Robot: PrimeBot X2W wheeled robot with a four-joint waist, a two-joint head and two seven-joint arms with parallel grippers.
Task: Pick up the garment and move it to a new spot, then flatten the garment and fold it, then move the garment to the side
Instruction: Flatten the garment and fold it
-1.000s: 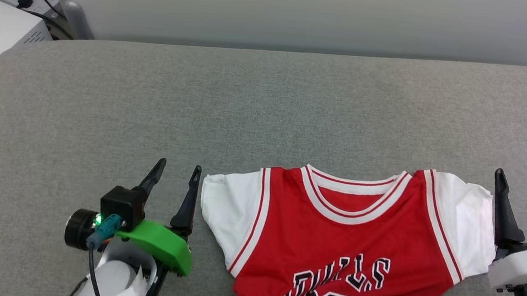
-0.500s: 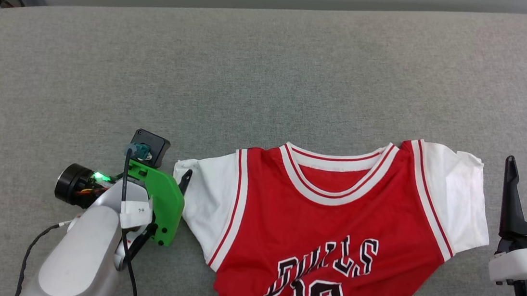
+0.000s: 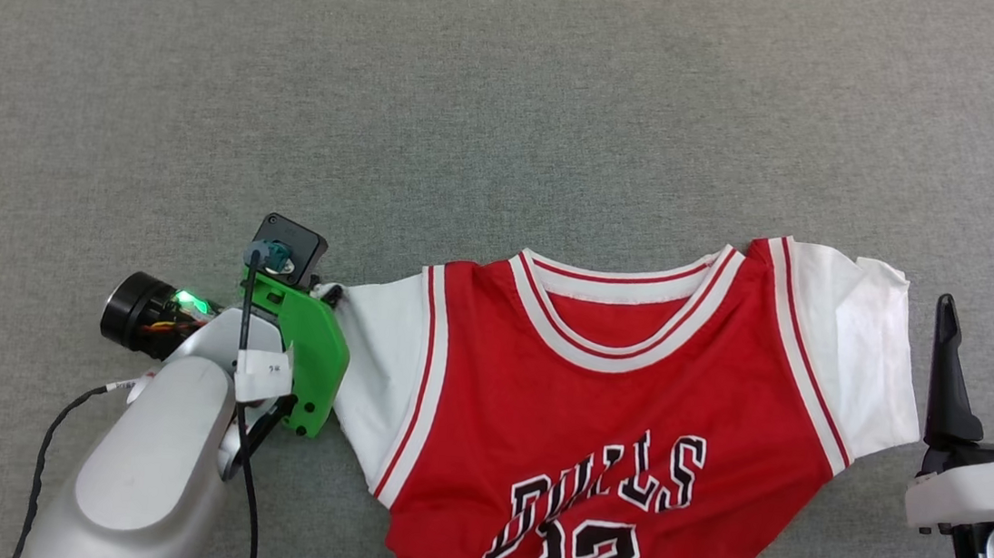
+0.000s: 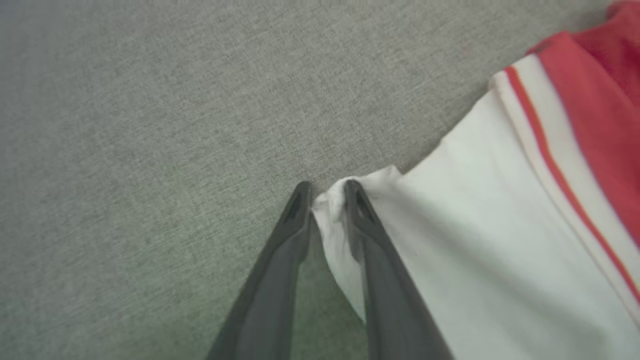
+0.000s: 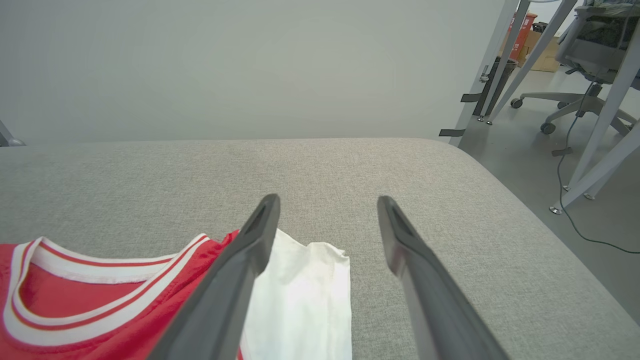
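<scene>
White sleeve corner sits pinched between the narrowed fingers of the left gripper (image 4: 327, 194); only a thin edge is caught. Outward, the garment (image 3: 622, 400) lies at 6 o'clock on the grey pad (image 3: 479, 86). The right gripper (image 3: 992, 331) gapes empty beside its 3 o'clock sleeve. Risk: the shallow bite slips on lifting.

1. Soft, even light falls from above. In my head view the grey surface (image 3: 511, 134) reads bright and flat.
2. Shadows are faint: a thin dark line under the edge of the garment (image 3: 614, 391), and a dull patch beside my left arm.
3. My left wrist view is hazy. My left fingers (image 4: 272, 280) smear toward the bottom edge, the corners dim, and the white cloth looks washed out.
4. In my right wrist view the distance is sharp, my right fingers (image 5: 235, 280) blur near the lens, and straight lines lean at the right edge.
</scene>
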